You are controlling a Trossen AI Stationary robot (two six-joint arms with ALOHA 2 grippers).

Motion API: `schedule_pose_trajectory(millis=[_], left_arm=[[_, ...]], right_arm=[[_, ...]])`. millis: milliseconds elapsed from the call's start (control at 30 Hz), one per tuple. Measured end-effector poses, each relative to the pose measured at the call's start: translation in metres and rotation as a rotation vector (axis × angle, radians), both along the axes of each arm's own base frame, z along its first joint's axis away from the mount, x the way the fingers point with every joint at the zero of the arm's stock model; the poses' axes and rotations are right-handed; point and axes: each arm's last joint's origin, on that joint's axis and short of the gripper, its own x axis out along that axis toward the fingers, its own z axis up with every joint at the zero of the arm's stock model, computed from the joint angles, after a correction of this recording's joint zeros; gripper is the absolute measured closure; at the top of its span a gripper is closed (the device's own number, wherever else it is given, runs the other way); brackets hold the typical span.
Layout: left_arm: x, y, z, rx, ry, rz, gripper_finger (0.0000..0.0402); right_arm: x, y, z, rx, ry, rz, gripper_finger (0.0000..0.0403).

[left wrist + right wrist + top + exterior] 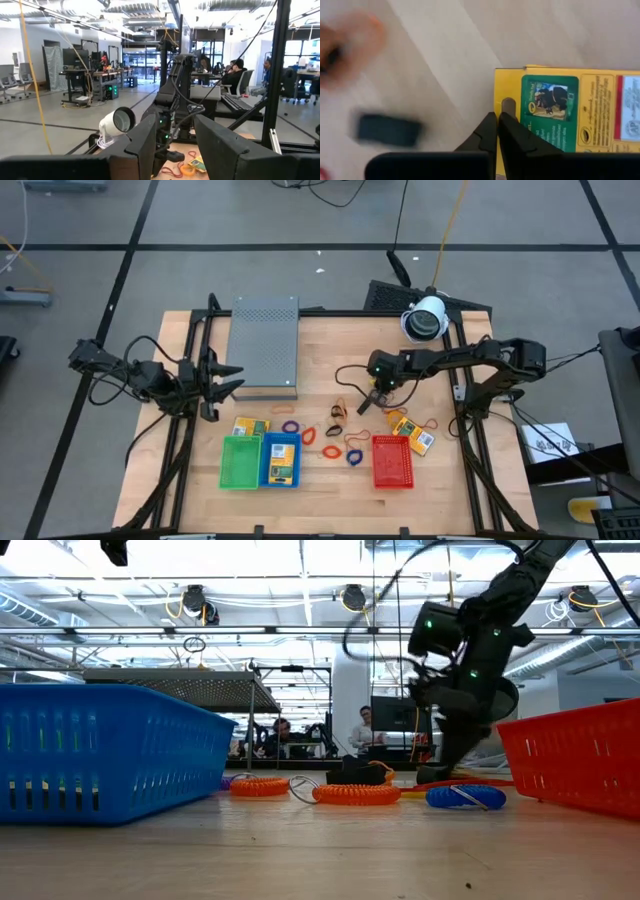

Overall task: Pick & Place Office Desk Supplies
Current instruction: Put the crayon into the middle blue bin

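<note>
Baskets sit in a row near the table's six o'clock edge in the high view: a green plastic basket [239,462], a blue plastic basket [280,460] touching it, and a red plastic basket [393,461] farther toward three o'clock. A yellow packet with blue marks [281,461] lies inside the blue one. Thin coloured rubber-band loops [330,445] lie between the blue and red baskets. Another yellow-orange packet lies just past the red basket toward one o'clock. A big grey metal box with holes [264,345] sits toward eleven o'clock. The left gripper [232,378] waits beside the box with its fingers spread. The right gripper [372,401] is low over the middle of the table, near the loops.

In the low view, an orange coiled band [356,794] and a blue coiled band [465,797] lie on the wood between the blue and red baskets, with the right arm right behind them.

In the left wrist view, the left fingers [142,145] stand partly apart.

In the right wrist view, the right fingers [511,136] are pressed together, holding the edge of a yellow box with a green picture [570,110]. A small black clip [388,130] lies near.
</note>
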Motion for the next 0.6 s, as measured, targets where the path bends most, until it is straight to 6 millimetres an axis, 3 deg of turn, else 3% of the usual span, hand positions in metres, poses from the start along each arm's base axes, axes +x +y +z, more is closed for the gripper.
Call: schedule_pose_trajectory(millis=[300, 600], left_arm=[[0.000, 0.000, 0.000, 0.004, 0.004, 0.002, 0.0256], [0.000, 0.000, -0.001, 0.004, 0.006, 0.003, 0.0256]], right_arm=[[0.006, 0.005, 0.029, -0.003, -0.212, 0.030, 0.0402], [-0.005, 0.026, 0.084, -0.039, -0.495, 0.077, 0.0403]])
